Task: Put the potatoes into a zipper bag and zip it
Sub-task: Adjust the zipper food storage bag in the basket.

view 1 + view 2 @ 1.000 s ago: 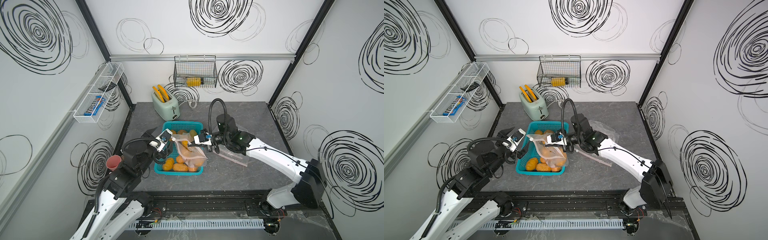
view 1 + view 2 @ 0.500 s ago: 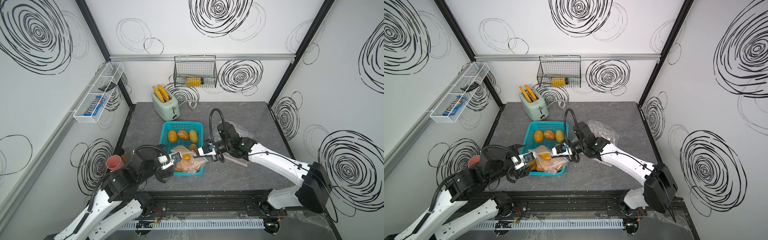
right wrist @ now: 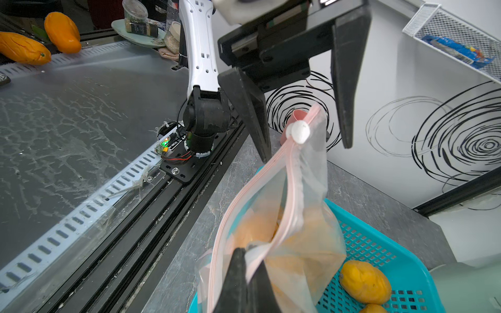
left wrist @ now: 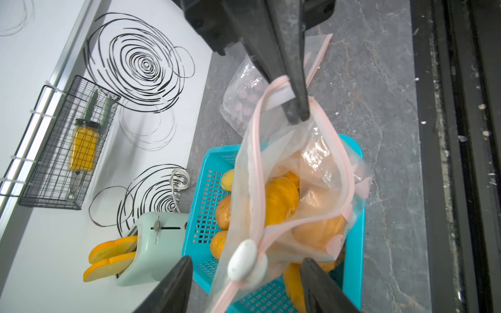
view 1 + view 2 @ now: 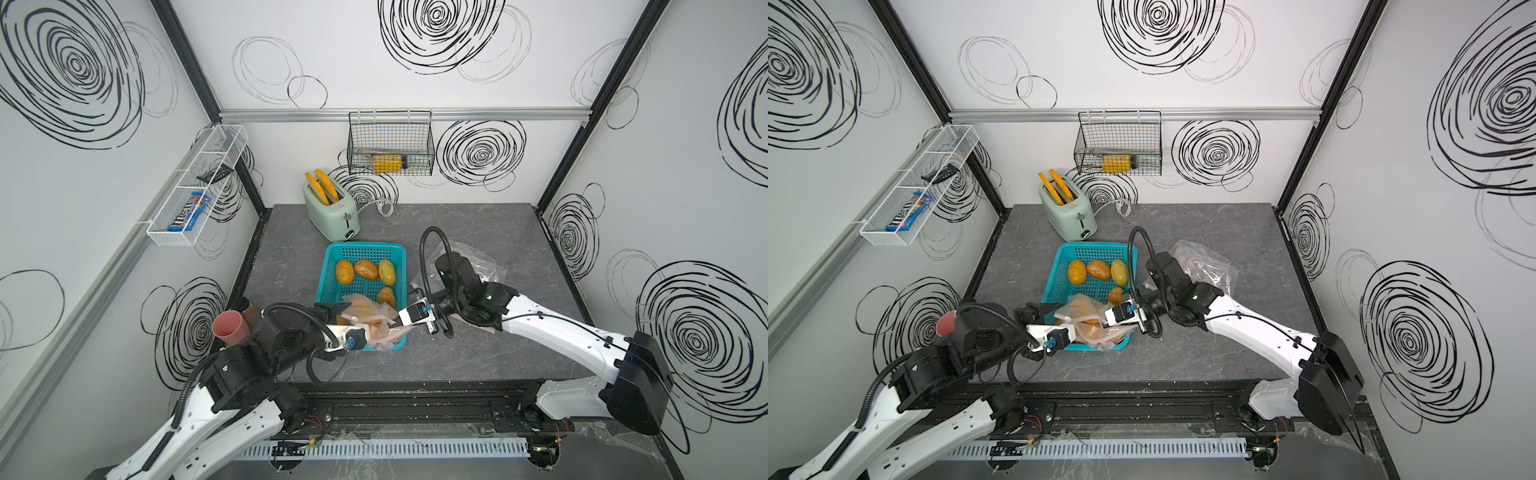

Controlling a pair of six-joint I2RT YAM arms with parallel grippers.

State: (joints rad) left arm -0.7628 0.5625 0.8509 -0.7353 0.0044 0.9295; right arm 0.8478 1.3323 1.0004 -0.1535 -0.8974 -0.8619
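Observation:
The clear zipper bag [image 5: 365, 316] [image 5: 1084, 320], pink-rimmed and holding several potatoes [image 4: 279, 200], rests in the near end of a teal basket [image 5: 328, 266]. My right gripper [image 3: 244, 253] [image 4: 296, 116] is shut on the bag's pink zipper strip at its right end. At the other end, my left gripper [image 4: 246, 261] [image 3: 306, 153] stands open, with the white slider [image 4: 242, 260] [image 3: 299, 132] between its fingers and untouched. Several loose potatoes [image 5: 366, 269] [image 5: 1099, 269] lie at the basket's far end, one of them paler [image 5: 387, 272].
A mint toaster [image 5: 331, 210] with orange slices stands behind the basket. Spare plastic bags [image 5: 473, 257] lie under the right arm. A pink cup [image 5: 227, 330] sits at the table's left edge. A wire basket [image 5: 390, 143] and a white shelf [image 5: 195, 187] hang on the walls.
My right arm has drawn the bag from the middle of the basket to its near end, uncovering the potatoes at the far end. My left gripper has swung round to the slider end.

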